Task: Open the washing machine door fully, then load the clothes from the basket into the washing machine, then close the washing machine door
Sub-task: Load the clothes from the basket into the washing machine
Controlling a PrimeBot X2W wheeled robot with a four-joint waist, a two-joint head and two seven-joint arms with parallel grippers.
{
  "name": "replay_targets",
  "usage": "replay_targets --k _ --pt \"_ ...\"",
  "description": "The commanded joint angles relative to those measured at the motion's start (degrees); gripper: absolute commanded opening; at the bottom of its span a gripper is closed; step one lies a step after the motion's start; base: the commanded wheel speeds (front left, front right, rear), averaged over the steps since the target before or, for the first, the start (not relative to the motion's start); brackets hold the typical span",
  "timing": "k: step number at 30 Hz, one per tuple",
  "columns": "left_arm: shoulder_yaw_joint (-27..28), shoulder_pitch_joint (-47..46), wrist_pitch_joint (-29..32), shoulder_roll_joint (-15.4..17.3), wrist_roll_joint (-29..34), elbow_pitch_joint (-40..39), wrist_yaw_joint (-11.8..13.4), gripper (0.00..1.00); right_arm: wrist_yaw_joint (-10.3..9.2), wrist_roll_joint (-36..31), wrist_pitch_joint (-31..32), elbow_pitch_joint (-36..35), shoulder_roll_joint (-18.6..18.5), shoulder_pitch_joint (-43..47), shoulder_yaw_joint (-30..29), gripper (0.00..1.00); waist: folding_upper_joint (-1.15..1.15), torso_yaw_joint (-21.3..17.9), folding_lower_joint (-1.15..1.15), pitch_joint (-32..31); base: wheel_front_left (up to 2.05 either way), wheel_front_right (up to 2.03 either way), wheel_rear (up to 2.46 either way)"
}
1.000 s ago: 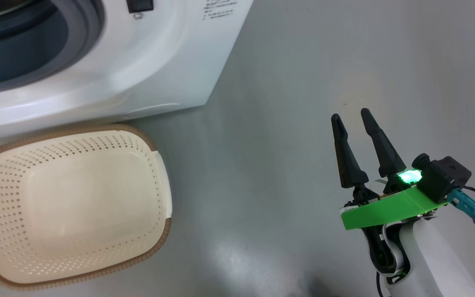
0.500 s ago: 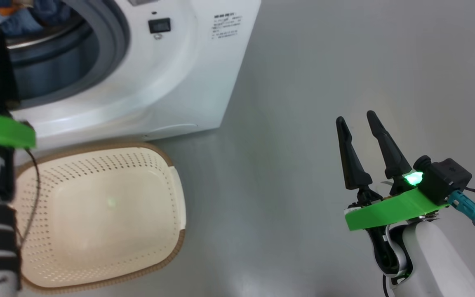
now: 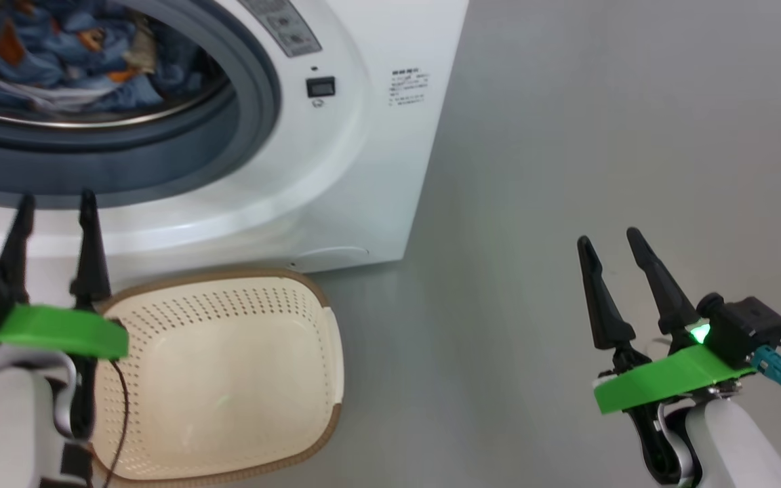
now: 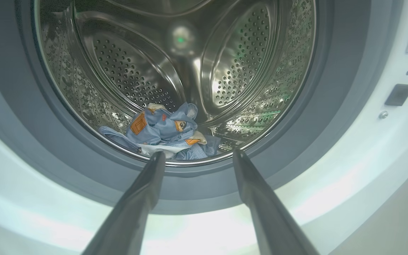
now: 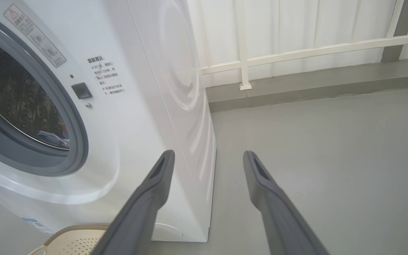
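Nearest, the left gripper [image 3: 55,198] hangs with its fingers spread and nothing between them. It sits over the basket's near-left side and aims at the machine's mouth. An empty, wide-apart pose facing the drum suits an arm that has nothing left to carry in. The right gripper [image 3: 609,236] is likewise open and empty, over bare floor [image 3: 533,135] well to the right of the machine. It seems parked there to leave the left arm room.

The basket [image 3: 228,379] sits on the floor, touching or just short of the machine [image 3: 363,169], directly below the opening, which makes for a short lift into the drum. It is empty.

Beyond it, the gasket [image 3: 255,102] rings an uncovered mouth, so I judge the door is swung aside. How far it has swung I cannot tell.

Deepest, the clothes [image 4: 165,127] lie bunched on the drum [image 4: 225,71] floor, just behind its front lip and clear of the gasket. Nothing looks likely to snag a closing door. Loading appears done, and closing the door is what remains.
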Motion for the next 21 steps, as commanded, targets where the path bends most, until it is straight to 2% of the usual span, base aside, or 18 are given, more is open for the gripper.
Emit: replay_targets --k 1,9,21 --pt "1.98 1.37 -0.3 1.52 0.58 -1.94 0.04 1.0 0.32 -0.13 -0.47 -1.05 -0.63 1.1 0.75 1.0 0.0 1.76 0.0 -2.64 0.0 0.0 0.0" --pt "2.44 8.38 -0.3 -0.38 1.47 -4.82 0.03 1.0 0.32 0.09 -0.47 -0.75 -1.57 4.39 0.11 1.0 0.0 3.44 0.0 -6.78 0.0 0.0 0.0" --pt "2.68 16.28 -0.3 -1.43 2.25 -8.84 0.03 1.0 0.32 0.43 -0.47 -0.68 -2.54 7.67 -0.24 1.0 0.0 4.55 0.0 -10.76 0.0 0.0 0.0"
